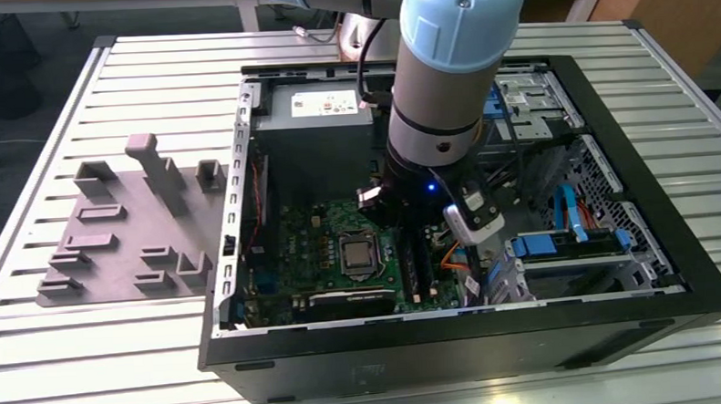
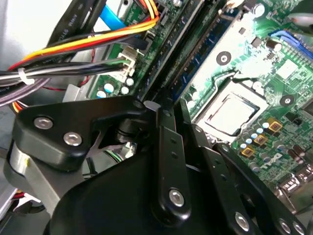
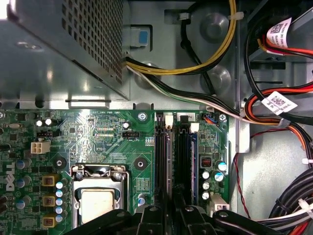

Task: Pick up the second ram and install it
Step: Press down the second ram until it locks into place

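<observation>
both wrist views had the pincer [image 3: 171,215] low over the motherboard [image 3: 117,142], closed on the ram [image 3: 168,161], which stood in a slot beside the processor [image 3: 98,203].

Even, soft daylight covers the slatted table [image 1: 124,75] in the exterior view, while the open computer case [image 1: 656,280] stays shadowed inside. In the second wrist view a hard glare washes out the green board [image 2: 254,29] near the memory slots, and the black gripper [image 2: 166,161] close to the lens is soft. The first wrist view is evenly lit and sharp, with mild sheen on the metal box [image 3: 54,73]
</observation>
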Controlling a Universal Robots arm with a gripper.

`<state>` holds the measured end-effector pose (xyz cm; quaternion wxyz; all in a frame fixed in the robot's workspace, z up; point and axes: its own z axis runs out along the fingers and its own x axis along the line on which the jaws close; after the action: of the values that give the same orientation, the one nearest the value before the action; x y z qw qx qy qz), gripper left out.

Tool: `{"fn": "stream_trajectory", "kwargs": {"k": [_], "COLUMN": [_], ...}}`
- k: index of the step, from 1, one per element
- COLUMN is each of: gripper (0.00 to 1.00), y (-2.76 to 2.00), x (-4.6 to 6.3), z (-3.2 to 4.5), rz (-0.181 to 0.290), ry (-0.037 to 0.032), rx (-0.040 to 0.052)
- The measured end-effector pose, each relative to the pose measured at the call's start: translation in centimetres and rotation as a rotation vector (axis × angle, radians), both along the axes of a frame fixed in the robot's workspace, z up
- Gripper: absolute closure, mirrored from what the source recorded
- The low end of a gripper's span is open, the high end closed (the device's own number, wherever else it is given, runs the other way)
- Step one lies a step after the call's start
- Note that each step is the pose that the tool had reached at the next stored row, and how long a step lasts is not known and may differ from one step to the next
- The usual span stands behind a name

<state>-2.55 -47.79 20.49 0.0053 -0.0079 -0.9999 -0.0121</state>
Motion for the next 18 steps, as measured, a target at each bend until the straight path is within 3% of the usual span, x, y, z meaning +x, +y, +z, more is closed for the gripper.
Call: {"fn": "stream_trajectory", "kwargs": {"k": [3,11,13,14,18], "gripper": [0.79,0.79,0.80,0.87,0.89], "y": [0.00,0.00,0.00,0.01,0.00], "x": [0.0,0.0,0.0,0.0,0.0], "z": [0.17,2.21,2.25,2.25,2.27], "rz": [0.000,0.000,0.000,0.000,0.000], "ry": [-0.0001,0.0000,-0.0001,-0.0001,0.0000], "rx": [0.0000,0.0000,0.0002,0.0003,0.0000]}}
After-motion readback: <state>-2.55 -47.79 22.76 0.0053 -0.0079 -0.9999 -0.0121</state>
